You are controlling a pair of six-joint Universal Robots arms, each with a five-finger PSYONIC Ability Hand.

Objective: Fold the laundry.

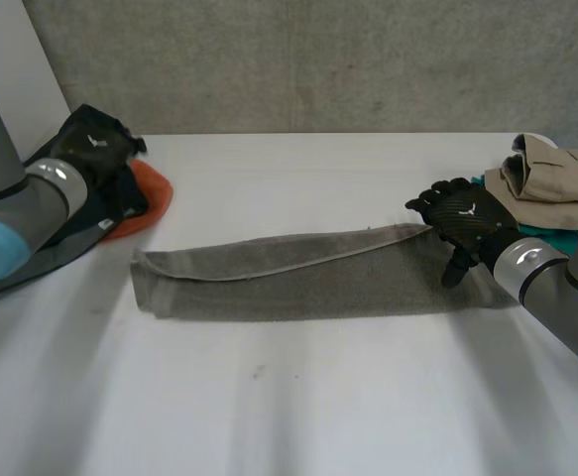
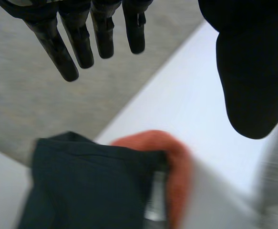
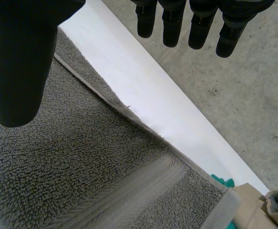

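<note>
The right hand [image 1: 464, 220] hangs released over one end of the towel [image 1: 298, 278], with fingers [image 3: 172, 24] straight, thumb spread wide and nothing gripped. Its thumb tip may brush the pile, but that is hard to tell. Under its palm lies the towel's banded end. Past its fingertips the towel's far long edge runs beside a strip of white table [image 1: 298, 397]. The towel is folded into a long band reaching from this hand toward the left hand [image 1: 92, 147] and stopping short of it. Just beside the right hand, off the towel's end, a beige garment [image 1: 551, 178] sits on a teal cloth [image 1: 541, 230]. The left hand is slack and empty, poised above a dark garment [image 2: 86, 186] that overlaps an orange cloth [image 2: 177, 162]. A wide stretch of table lies open on the robot's side of the towel, between both hands.
</note>
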